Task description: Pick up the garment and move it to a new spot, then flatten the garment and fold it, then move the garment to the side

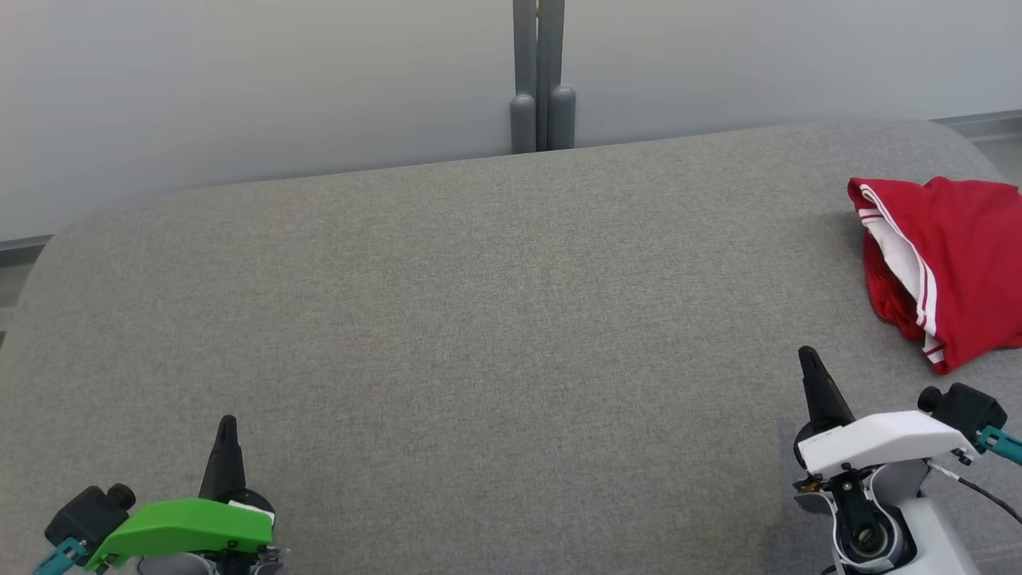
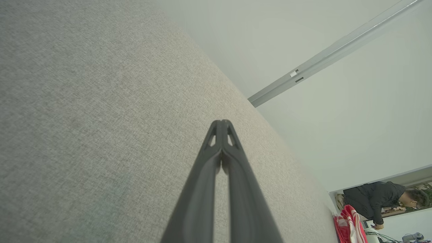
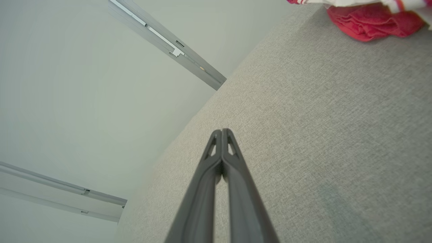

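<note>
Head view: red-and-white garment (image 1: 950, 263) folded at far right of grey surface (image 1: 479, 319); left end effector (image 1: 227, 423) near left, right end effector (image 1: 806, 355) near right, both clear of it
Left wrist view: fingers (image 2: 202, 189) pressed together, holding nothing
Right wrist view: right pair likewise closed and empty, garment lying ahead

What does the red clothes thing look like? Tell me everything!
The garment is red, soft-looking cloth with white bands and thin red-and-white stripes along one edge. It lies folded in a layered stack at the far right of the grey fabric-covered surface, partly cut off by the head view's edge. What shows touches only that surface.
</note>
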Robot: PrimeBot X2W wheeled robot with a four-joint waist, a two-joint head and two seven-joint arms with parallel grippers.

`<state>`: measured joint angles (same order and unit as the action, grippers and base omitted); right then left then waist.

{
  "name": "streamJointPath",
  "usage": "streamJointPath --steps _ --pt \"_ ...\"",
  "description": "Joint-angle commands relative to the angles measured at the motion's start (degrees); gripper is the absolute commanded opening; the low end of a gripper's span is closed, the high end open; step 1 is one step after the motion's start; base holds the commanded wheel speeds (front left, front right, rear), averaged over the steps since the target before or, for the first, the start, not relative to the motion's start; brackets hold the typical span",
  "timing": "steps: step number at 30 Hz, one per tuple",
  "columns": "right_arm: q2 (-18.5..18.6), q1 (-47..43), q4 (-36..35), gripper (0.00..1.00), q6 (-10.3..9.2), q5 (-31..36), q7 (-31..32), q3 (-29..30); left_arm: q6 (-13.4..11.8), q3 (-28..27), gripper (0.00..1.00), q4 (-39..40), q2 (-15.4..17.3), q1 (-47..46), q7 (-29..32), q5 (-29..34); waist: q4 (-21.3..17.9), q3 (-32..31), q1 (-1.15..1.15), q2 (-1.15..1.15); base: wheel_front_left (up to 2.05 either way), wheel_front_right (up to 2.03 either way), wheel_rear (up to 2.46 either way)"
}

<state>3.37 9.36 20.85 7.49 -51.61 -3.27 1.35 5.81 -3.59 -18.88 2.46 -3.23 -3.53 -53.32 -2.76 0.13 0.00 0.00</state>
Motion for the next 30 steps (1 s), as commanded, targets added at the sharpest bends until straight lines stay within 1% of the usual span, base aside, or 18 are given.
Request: streamJointPath --steps 1,3,14,27,30 --pt "0.2 0.0 -1.0 0.00 0.01 -1.7 0.4 0.4 0.3 -0.3 0.00 0.9 0.4 -1.8 0.4 -1.5 0.0 0.0 0.00 0.00 0.00 0.00 0.00" --pt "0.1 -0.1 -1.3 0.00 0.01 -3.8 0.9 0.6 0.4 -0.5 0.00 1.1 0.4 -1.9 0.9 -3.6 0.1 0.0 0.00 0.00 0.00 0.00 0.00" --pt "0.0 -0.4 -2.2 0.00 0.01 -11.1 2.8 1.5 0.7 -1.1 0.00 1.8 0.4 -2.2 2.7 -10.7 0.6 0.0 0.00 0.00 0.00 0.00 0.00" --pt "-0.1 -0.9 -3.2 0.00 0.01 -18.9 4.7 2.5 1.0 -1.7 0.00 2.6 0.5 -2.6 4.7 -18.2 1.0 0.0 0.00 0.00 0.00 0.00 0.00" --pt "-0.1 -1.0 -3.4 0.00 0.01 -20.0 5.0 2.6 1.0 -1.8 0.00 2.7 0.5 -2.7 4.9 -19.1 1.1 0.0 0.00 0.00 0.00 0.00 0.00"
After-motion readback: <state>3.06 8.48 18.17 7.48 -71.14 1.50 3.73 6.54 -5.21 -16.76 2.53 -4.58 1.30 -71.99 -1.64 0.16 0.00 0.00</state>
